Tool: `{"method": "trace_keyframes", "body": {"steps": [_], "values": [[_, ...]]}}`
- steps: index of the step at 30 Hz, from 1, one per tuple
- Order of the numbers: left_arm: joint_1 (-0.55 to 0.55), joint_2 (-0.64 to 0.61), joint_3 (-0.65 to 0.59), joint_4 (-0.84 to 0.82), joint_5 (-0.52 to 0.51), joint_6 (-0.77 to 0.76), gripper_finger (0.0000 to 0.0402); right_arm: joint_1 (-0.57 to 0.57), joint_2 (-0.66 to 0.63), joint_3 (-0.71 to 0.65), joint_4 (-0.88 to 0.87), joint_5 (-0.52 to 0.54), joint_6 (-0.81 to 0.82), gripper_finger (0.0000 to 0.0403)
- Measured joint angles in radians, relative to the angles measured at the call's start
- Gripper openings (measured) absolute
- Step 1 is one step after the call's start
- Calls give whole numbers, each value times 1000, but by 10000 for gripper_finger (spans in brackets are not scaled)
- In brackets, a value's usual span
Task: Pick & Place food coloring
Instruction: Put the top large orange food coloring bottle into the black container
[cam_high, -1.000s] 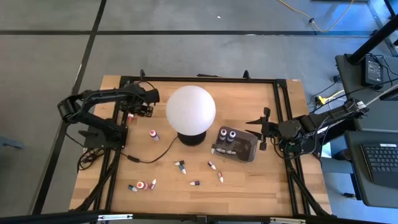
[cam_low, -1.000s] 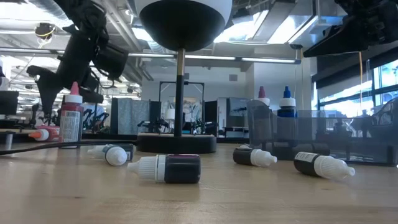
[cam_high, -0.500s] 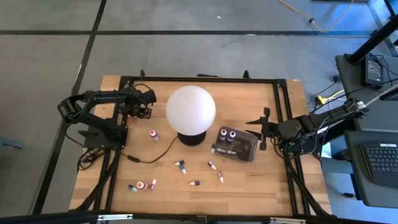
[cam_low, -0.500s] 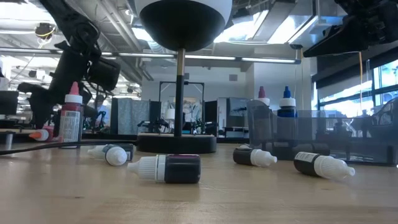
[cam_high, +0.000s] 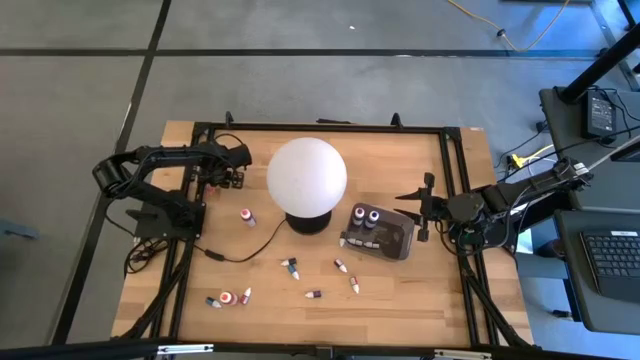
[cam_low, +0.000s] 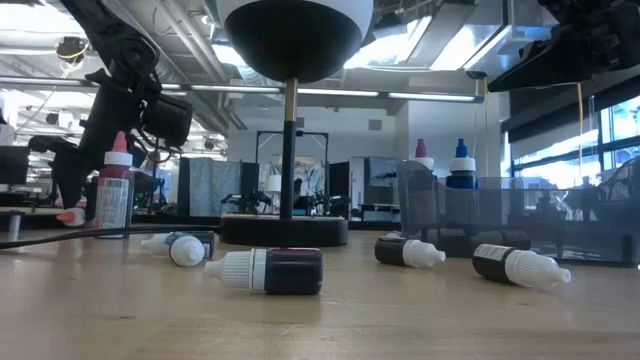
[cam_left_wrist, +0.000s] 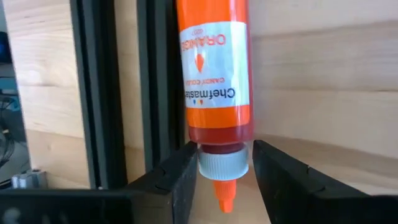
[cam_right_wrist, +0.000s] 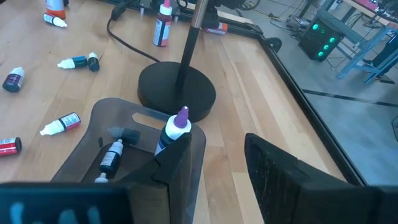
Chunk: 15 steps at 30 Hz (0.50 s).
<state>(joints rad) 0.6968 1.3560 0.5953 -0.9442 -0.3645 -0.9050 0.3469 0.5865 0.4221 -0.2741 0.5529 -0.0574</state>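
Observation:
An orange food coloring bottle (cam_left_wrist: 214, 74) with a white cap lies on its side on the wood, beside the black left rail (cam_left_wrist: 102, 93). My left gripper (cam_left_wrist: 224, 168) (cam_high: 212, 182) is down over it, fingers either side of the cap. Several more tiny bottles lie loose near the front (cam_high: 291, 268), and one red bottle stands upright (cam_high: 246, 215). My right gripper (cam_high: 425, 205) (cam_right_wrist: 217, 168) waits open beside the dark tray (cam_high: 392, 240), which holds a few bottles (cam_high: 368, 215). My left gripper has the orange bottle's white cap (cam_left_wrist: 222, 163) between its two fingers, which come steeply from above and lie across the bottle. One finger (cam_left_wrist: 186, 174) touches the cap; whether the other touches, I cannot tell. The bottle lies flat on the table.
The big white globe lamp (cam_high: 307, 175) stands mid-table on a black base, its cable (cam_high: 240, 252) trailing toward the left. A black frame rail (cam_high: 445, 180) rims the table. Bare wood lies along the near edge at the right.
My left gripper has come down toward the table at the left rail, over the orange bottle, and then held still. The bottles and my right gripper have not moved.

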Motion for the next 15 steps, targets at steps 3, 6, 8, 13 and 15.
{"method": "trace_keyframes", "body": {"steps": [3, 6, 8, 13, 15], "values": [[0, 3, 0, 4, 0, 0, 138, 0, 0, 0, 0, 0, 0, 152], [0, 16, 0, 2, 1, 0, 133, 0, 0, 0, 0, 0, 0, 152], [0, 30, 0, 0, 0, 0, 133, 0, 0, 0, 0, 0, 0, 152], [0, 71, 1, 2, -9, 0, 140, 0, 0, 0, 0, 0, 0, 152], [1, 85, 0, 3, -15, -1, 143, 0, 0, 0, 0, 0, 0, 152]]}}
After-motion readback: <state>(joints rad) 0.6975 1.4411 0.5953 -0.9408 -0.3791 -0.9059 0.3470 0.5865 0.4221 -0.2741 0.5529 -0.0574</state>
